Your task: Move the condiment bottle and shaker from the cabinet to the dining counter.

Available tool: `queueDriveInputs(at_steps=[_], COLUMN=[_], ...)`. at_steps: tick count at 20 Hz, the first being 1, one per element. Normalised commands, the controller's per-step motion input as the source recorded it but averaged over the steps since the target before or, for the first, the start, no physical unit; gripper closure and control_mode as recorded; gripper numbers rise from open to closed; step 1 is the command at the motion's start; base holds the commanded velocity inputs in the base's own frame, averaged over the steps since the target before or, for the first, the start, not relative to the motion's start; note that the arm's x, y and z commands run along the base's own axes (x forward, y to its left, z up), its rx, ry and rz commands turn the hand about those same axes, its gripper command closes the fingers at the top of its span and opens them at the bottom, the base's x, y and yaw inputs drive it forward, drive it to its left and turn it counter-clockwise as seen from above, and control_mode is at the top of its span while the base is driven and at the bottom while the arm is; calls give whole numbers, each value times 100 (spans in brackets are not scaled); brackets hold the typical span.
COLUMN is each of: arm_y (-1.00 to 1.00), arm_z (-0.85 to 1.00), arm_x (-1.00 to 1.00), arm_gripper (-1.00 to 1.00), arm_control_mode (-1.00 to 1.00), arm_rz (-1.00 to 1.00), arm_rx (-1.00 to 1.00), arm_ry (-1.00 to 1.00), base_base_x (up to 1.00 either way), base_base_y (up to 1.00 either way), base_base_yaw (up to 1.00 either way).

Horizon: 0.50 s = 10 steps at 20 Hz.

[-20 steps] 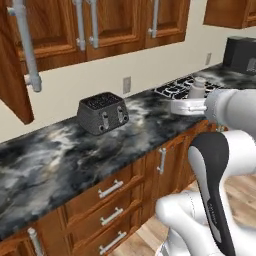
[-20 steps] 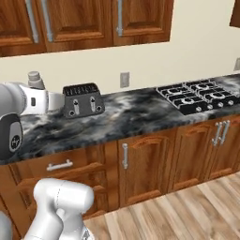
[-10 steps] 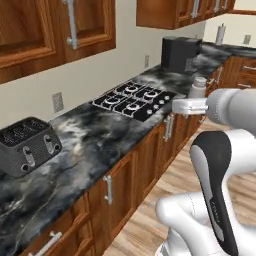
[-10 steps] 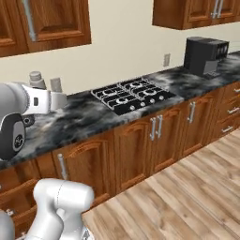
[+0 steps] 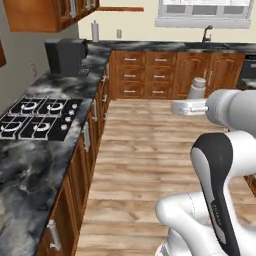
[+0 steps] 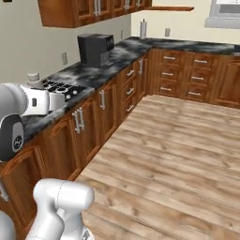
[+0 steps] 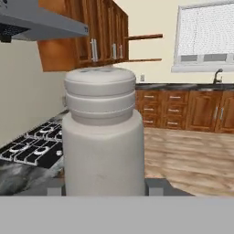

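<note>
The shaker [image 7: 103, 137], a pale grey-white cylinder with a rounded top, stands upright between my finger tips [image 7: 155, 186] in the hand view. My gripper [image 7: 104, 186] is shut on it. From the base cameras the shaker [image 5: 198, 88] [image 6: 33, 80] pokes up just above the white hand, and the gripper [image 5: 194, 99] [image 6: 37, 89] holds it out in the air beside the wall counter. The condiment bottle and the dining counter are out of view.
A marbled wall counter [image 5: 20, 165] carries a black stove top [image 5: 35, 117] and a black coffee machine [image 5: 65, 55] [image 6: 95, 48]. Reddish-brown wall cabinets [image 5: 45, 12] [image 6: 84, 11] hang above. Base drawers [image 5: 150, 75] and a sink tap [image 5: 206, 32] line the far wall. Wooden floor [image 5: 150, 150] lies open ahead.
The whole picture has swung: the toaster has left, and more of the room corner and floor have come in. The gripper holds the shaker just as before.
</note>
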Motion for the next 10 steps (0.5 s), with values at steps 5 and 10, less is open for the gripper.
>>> queueDriveInputs(at_steps=[5, 10], arm_y=[0, 0], arm_z=[0, 0], arm_x=[0, 0], arm_gripper=[100, 100], arm_control_mode=[100, 100], arm_rz=[0, 0], arm_rx=[0, 0], arm_ry=[0, 0], base_base_x=[-12, -1], base_base_y=[0, 0], base_base_yaw=[-77, -63])
